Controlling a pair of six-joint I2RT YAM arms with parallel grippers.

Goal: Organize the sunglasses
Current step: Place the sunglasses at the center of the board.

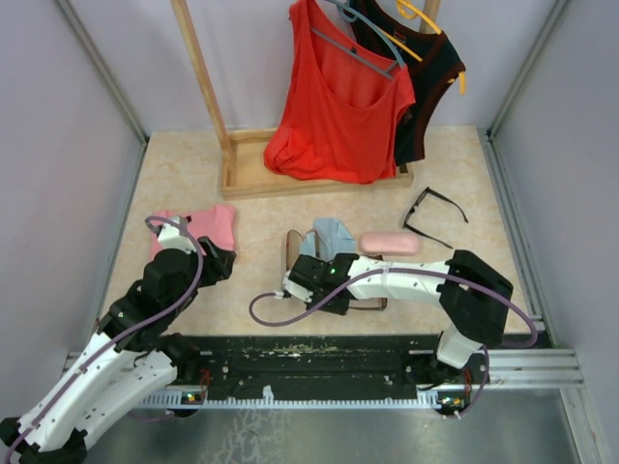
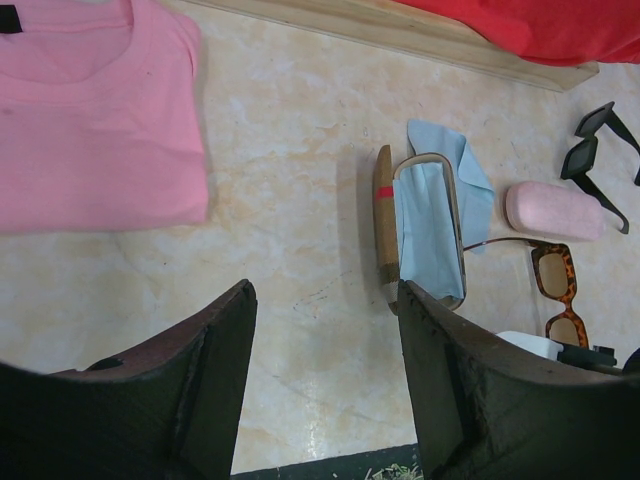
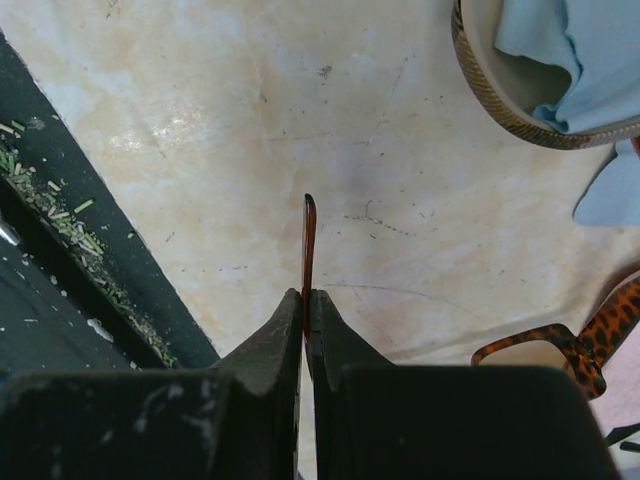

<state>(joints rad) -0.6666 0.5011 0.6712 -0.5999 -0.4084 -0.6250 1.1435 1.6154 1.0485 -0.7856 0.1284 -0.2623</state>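
The slim reddish-brown sunglasses (image 2: 560, 303) are gripped by one thin arm, pinched edge-on in the clenched jaws of the right gripper (image 3: 306, 300), seemingly for moving into the open plaid case (image 2: 384, 225) just beside them (a blue cloth (image 2: 430, 230) lies inside). The black sunglasses (image 2: 581, 158) are left beyond the pink case (image 2: 553, 210). The left gripper (image 2: 325, 290) is held spread and empty

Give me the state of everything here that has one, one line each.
brown plaid case: open, blue cloth inside
pink case: closed
black sunglasses: arms unfolded, lying free
reddish-brown sunglasses: arms unfolded, one arm pinched
right gripper: shut on that arm
left gripper: open, empty
pink shirt: folded flat
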